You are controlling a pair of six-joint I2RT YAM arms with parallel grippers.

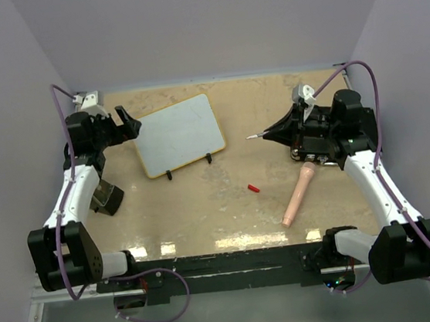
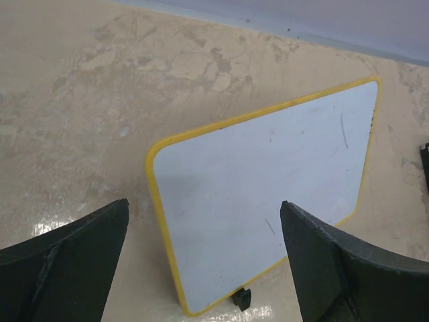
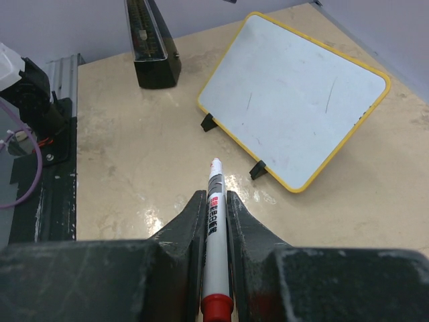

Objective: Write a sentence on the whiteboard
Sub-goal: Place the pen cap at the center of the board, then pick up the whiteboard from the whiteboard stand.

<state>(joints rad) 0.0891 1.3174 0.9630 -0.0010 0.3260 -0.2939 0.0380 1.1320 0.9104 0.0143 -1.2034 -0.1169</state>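
The right hand [image 3: 214,201] is clenched on a marker [image 3: 216,228], whose bare tip points toward the whiteboard [image 1: 179,134]. The board sits on two small black feet toward the far left of the bench [image 1: 206,216], and its face is bare of writing but for a few faint strokes. The left hand [image 1: 127,123] hangs released, jaws spread wide, just beside the board's left edge and apparently not touching it. A small red cap [image 1: 254,188] lies on the near side of the board, off to its right. A pink handle-shaped object [image 1: 298,193] lies farther right still, and a black case [image 1: 109,196] stands off the board's near left corner.

Writing has yet to begin, and the marker tip is well apart from the board. The step in hand looks to be bringing the open left hand to the board's left edge to hold it. Writing well likely means steadying the light board first, since on those feet it could slide or rock under pressure, so the open left hand would need to close on the yellow rim or press the edge. The tip should probably meet the face lightly and near square, starting far enough left to leave room for two lines.
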